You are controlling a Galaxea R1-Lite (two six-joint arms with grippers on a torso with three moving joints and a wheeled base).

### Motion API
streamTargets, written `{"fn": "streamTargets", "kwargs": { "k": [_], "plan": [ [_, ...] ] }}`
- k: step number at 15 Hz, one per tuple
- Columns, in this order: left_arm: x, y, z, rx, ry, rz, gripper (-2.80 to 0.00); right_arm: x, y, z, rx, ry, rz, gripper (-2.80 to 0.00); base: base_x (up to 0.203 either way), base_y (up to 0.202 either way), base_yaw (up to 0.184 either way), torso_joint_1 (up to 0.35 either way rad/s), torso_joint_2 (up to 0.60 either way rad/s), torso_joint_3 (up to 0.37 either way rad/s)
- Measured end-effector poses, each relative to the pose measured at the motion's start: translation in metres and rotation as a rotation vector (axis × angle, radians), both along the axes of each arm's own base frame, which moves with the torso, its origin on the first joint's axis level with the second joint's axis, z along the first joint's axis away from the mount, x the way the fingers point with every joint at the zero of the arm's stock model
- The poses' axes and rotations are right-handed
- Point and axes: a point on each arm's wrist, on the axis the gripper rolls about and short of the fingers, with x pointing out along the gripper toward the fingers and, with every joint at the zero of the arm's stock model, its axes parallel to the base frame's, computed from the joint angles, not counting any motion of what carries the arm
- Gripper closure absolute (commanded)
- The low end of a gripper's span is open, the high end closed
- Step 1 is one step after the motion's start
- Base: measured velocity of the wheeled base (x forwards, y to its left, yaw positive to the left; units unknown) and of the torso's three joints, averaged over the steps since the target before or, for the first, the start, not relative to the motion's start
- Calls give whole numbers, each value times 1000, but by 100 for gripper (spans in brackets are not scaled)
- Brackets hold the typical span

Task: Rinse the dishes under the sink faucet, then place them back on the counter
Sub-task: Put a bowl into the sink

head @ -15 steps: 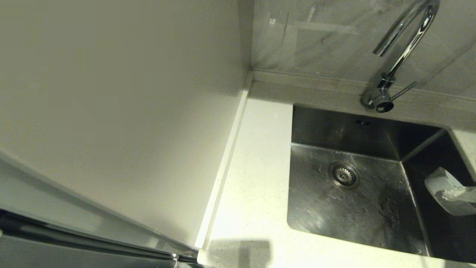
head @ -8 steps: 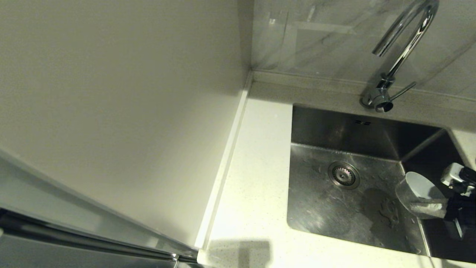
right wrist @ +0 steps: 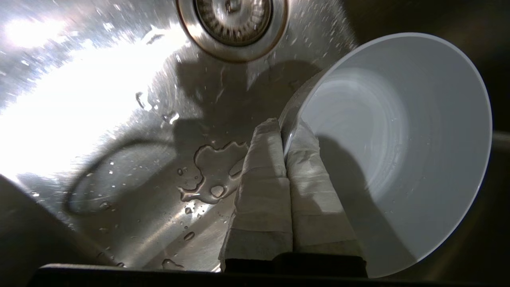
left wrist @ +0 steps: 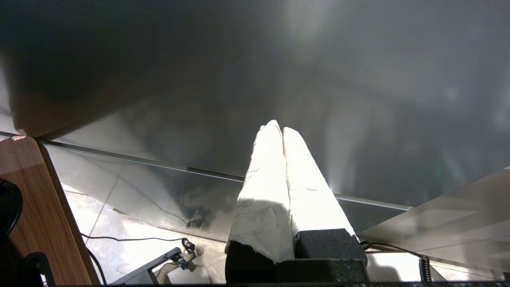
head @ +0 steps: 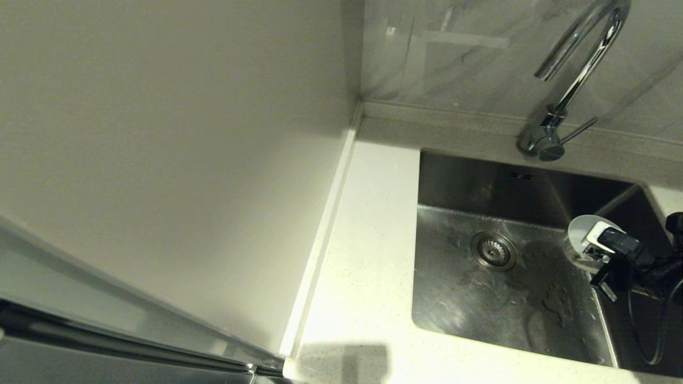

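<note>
Nearest the robot, the counter point(head: 368, 277) runs as a white speckled strip along the sink's left flank and front rim; no dishes stand on the portion in view.

Right gripper point(right wrist: 283, 131): closed, its taped fingers point(right wrist: 263, 179) pinching the rim of a pale grey-blue bowl point(right wrist: 402, 143), one finger inside the wall, one outside. A rim pinch of this kind leaves the bowl's cavity unobstructed, which suits rinsing. In the head view the gripper point(head: 593, 241) and bowl point(head: 579, 229) sit at about 3 o'clock from the drain point(head: 493, 250), above the basin floor near the right wall. The bowl is tilted, mouth turned partly sideways; judged purpose is to present the interior to the stream or shed water.

Sink point(head: 459, 176): floor wet, with puddles and droplets point(right wrist: 211, 175) around the drain.

Faucet point(head: 579, 58): at roughly 1 o'clock from the drain, on the far ledge, spout arching over the basin. No running water can be made out. The bowl is not yet beneath the spout.

Left gripper point(left wrist: 282, 129): closed on nothing, parked away from the sink.
</note>
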Motion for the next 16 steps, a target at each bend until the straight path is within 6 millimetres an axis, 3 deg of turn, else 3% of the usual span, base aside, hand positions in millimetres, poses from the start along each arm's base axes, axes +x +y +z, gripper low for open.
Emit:
{"fn": "streamTargets", "kwargs": {
  "k": [7,16],
  "plan": [
    [0,0,0,0,0,0,0,40,4,-36,-16,74,-39,0,0,0,0,0,0,0],
    [0,0,0,0,0,0,0,89,17,-52,-7,69,-179,0,0,0,0,0,0,0]
  ]
}}
